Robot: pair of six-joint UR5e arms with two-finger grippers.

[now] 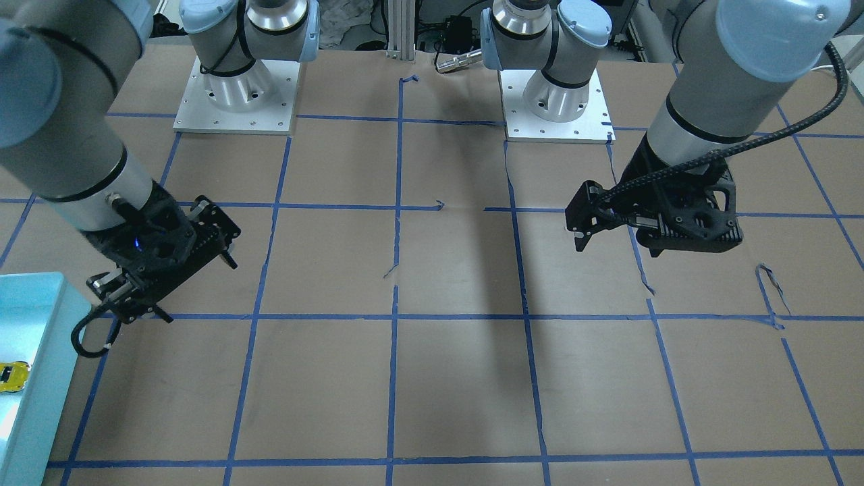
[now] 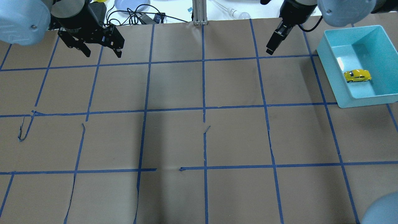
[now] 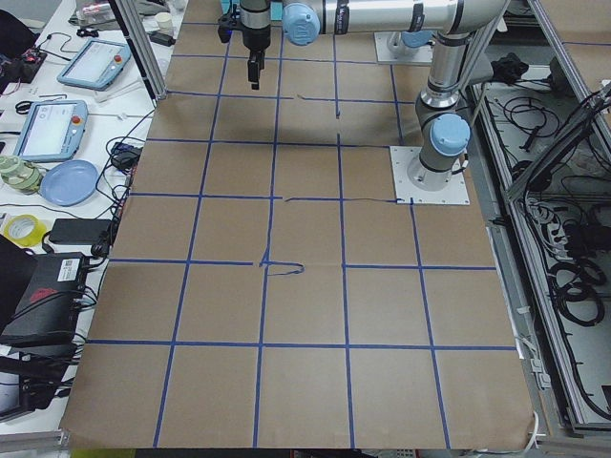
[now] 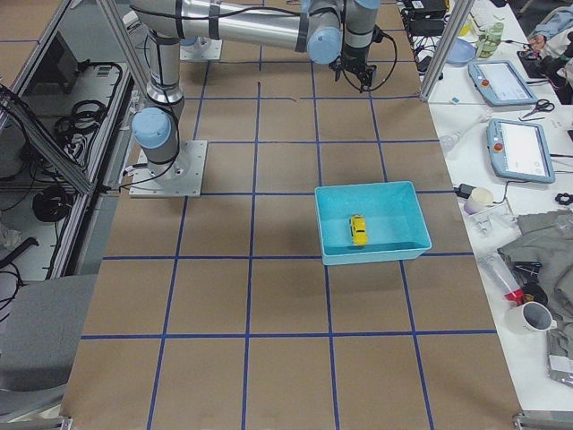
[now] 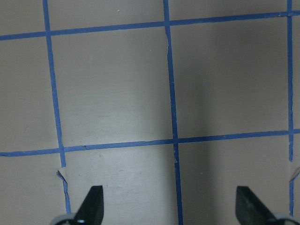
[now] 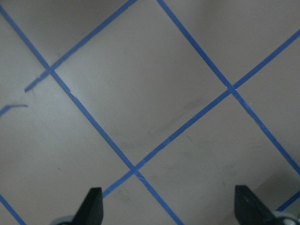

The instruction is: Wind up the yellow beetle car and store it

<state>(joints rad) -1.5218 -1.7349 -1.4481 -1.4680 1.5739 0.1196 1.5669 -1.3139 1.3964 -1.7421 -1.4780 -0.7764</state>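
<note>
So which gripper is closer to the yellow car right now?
Right. The right gripper hangs open near the teal bin holding the yellow beetle car; the left gripper, also open, is across the table on the other side.

We show both arms reaching toward the far side of the scene. The left arm (image 2: 18,15) carries the left gripper (image 2: 103,54) at far left, pointing downward, its fingers (image 5: 93,201) spread wide apart. The right arm (image 2: 342,11) carries the right gripper (image 2: 270,51) at far right, tilted downward and seen edge-on from overhead, its fingers (image 6: 92,201) likewise parted.
</note>
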